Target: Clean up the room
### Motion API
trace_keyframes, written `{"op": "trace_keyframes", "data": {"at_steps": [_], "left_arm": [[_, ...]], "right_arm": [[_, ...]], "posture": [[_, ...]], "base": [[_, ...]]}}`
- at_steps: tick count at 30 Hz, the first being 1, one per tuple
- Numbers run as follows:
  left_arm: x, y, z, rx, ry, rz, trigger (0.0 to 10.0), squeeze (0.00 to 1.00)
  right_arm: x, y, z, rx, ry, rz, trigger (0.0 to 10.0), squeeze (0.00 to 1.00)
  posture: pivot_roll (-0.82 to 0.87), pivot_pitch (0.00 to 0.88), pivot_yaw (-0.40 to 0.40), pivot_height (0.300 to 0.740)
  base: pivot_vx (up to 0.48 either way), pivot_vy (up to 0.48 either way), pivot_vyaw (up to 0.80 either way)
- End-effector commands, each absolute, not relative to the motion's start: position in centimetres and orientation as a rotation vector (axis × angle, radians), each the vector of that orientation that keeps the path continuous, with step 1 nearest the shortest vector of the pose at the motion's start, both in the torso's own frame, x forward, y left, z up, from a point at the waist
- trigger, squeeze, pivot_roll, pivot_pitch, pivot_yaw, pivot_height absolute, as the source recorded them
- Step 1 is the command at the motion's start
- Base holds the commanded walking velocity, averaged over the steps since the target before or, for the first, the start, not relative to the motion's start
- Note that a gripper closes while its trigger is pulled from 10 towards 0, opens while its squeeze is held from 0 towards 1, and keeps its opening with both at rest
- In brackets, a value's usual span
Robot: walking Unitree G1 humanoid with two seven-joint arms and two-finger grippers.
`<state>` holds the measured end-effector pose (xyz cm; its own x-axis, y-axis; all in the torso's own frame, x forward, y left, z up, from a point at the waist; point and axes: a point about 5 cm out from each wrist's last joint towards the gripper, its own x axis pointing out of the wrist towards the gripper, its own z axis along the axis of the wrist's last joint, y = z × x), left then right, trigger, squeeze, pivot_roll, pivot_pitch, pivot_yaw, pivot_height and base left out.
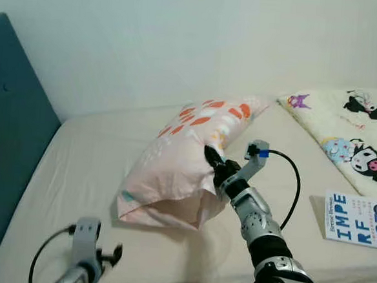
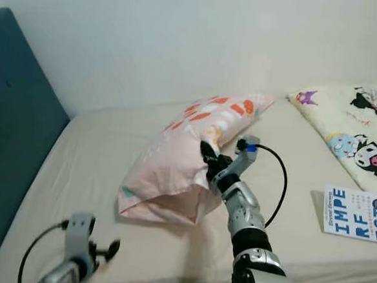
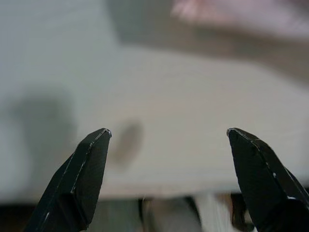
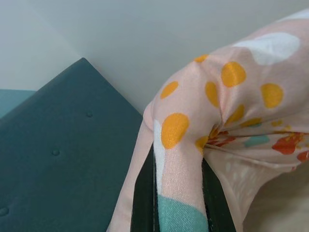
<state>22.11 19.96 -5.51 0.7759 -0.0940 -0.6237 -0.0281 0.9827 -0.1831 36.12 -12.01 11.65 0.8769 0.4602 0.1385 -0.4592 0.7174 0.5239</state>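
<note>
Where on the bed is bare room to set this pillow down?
Bare mattress lies between the blue headboard and the pillow held by the right gripper, above the open left gripper. The robot's right is crowded: cartoon quilt, book.

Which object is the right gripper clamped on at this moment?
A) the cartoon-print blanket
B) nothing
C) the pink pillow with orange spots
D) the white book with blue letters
C: the right gripper pinches a fold of the pink pillow with orange spots, its black fingers squeezing the fabric.

Soft even light, left wrist blurred
</note>
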Motion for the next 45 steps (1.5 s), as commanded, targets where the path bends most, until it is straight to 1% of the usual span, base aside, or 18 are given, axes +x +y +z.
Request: {"op": "trace_keyframes", "data": {"at_steps": [1, 3, 8, 11, 13, 19, 20, 21, 22, 24, 26, 27, 28, 31, 32, 33, 36, 45], "left_arm": [[21.3, 21.4, -5.9, -0.159, 0.723, 0.005, 10.0, 0.0], [20.0, 21.9, -6.5, -0.155, 0.767, 0.03, 10.0, 0.0], [19.0, 22.1, -7.0, -0.157, 0.802, 0.052, 10.0, 0.0], [18.6, 22.0, -7.3, -0.169, 0.818, 0.068, 10.0, 0.0], [18.9, 21.5, -7.3, -0.176, 0.813, 0.062, 10.0, 0.0], [19.5, 20.9, -7.1, -0.186, 0.803, 0.055, 10.0, 0.0], [19.6, 20.8, -7.1, -0.188, 0.804, 0.055, 10.0, 0.0], [19.7, 20.7, -7.1, -0.189, 0.808, 0.057, 10.0, 0.0], [19.7, 20.7, -7.1, -0.189, 0.808, 0.057, 10.0, 0.0], [19.5, 20.4, -7.3, -0.193, 0.821, 0.056, 10.0, 0.0], [19.5, 20.4, -7.3, -0.193, 0.821, 0.056, 10.0, 0.0], [19.3, 20.3, -7.4, -0.193, 0.83, 0.054, 10.0, 0.0], [19.0, 20.2, -7.6, -0.195, 0.842, 0.056, 10.0, 0.0], [18.7, 20.1, -7.8, -0.194, 0.855, 0.058, 10.0, 0.0], [18.2, 20.1, -8.0, -0.187, 0.875, 0.059, 10.0, 0.0], [18.2, 20.1, -8.0, -0.187, 0.875, 0.059, 10.0, 0.0], [17.3, 20.3, -8.5, -0.176, 0.912, 0.067, 10.0, 0.0], [17.0, 20.5, -8.6, -0.175, 0.933, 0.082, 10.0, 0.0]], "right_arm": [[36.4, -11.1, 13.3, 0.551, -0.059, 0.583, 0.0, 0.0], [36.2, -10.9, 13.0, 0.548, -0.047, 0.583, 0.0, 0.0], [36.0, -10.9, 12.2, 0.538, -0.013, 0.564, 0.0, 0.0], [35.3, -11.2, 9.9, 0.525, 0.082, 0.524, 0.0, 0.0], [34.0, -11.6, 6.9, 0.471, 0.204, 0.479, 0.0, 0.0], [31.2, -12.2, 2.5, 0.406, 0.379, 0.427, 0.0, 0.0], [30.2, -12.5, 1.2, 0.387, 0.44, 0.404, 4.3, 0.0], [29.2, -12.8, -0.1, 0.372, 0.499, 0.385, 10.0, 0.0], [29.2, -12.8, -0.1, 0.372, 0.499, 0.385, 10.0, 0.0], [26.7, -13.9, -2.6, 0.364, 0.618, 0.301, 10.0, 0.0], [26.7, -13.9, -2.6, 0.364, 0.618, 0.301, 10.0, 0.0], [25.6, -14.4, -3.6, 0.372, 0.662, 0.271, 10.0, 0.0], [24.2, -15.0, -4.7, 0.345, 0.723, 0.237, 10.0, 0.0], [22.9, -15.4, -5.6, 0.336, 0.773, 0.213, 10.0, 0.0], [21.5, -15.7, -6.6, 0.325, 0.827, 0.19, 10.0, 0.0], [21.5, -15.7, -6.6, 0.325, 0.827, 0.19, 10.0, 0.0], [19.0, -16.3, -8.0, 0.299, 0.913, 0.156, 10.0, 0.0], [18.9, -16.5, -8.0, 0.301, 0.912, 0.144, 10.0, 0.0]], "posture": [[-0.06, 0.0, 0.038, 0.696], [-0.07, 0.0, 0.037, 0.706], [-0.07, 0.0, 0.034, 0.716], [-0.07, 0.0, 0.029, 0.731], [-0.07, 0.0, 0.024, 0.74], [-0.06, 0.0, 0.01, 0.74], [-0.06, 0.0, 0.006, 0.74], [-0.06, 0.0, 0.005, 0.74], [-0.06, 0.0, 0.005, 0.74], [-0.06, 0.0, 0.004, 0.74], [-0.06, 0.0, 0.004, 0.74], [-0.06, 0.0, 0.002, 0.74], [-0.06, 0.0, 0.004, 0.74], [-0.06, 0.0, 0.004, 0.74], [-0.06, 0.0, 0.006, 0.74], [-0.06, 0.0, 0.006, 0.74], [-0.06, 0.0, 0.005, 0.74], [-0.05, 0.0, 0.007, 0.74]], "base": [[0.0, 0.0, 0.0], [0.0, 0.0, 0.0], [0.0, 0.0, 0.0], [0.0, 0.0, 0.0], [0.0, 0.0, 0.0], [0.0, 0.0, 0.0], [0.0, 0.0, 0.0], [0.0, 0.0, 0.0], [0.0, 0.0, 0.0], [0.0, 0.0, 0.0], [0.0, 0.0, 0.0], [0.0, 0.0, 0.0], [0.0, 0.0, 0.76], [0.0, 0.0, 0.76], [0.0, 0.0, 0.76], [0.0, 0.0, 0.76], [0.0, 0.0, 0.76], [0.0, 0.0, 0.76]]}}
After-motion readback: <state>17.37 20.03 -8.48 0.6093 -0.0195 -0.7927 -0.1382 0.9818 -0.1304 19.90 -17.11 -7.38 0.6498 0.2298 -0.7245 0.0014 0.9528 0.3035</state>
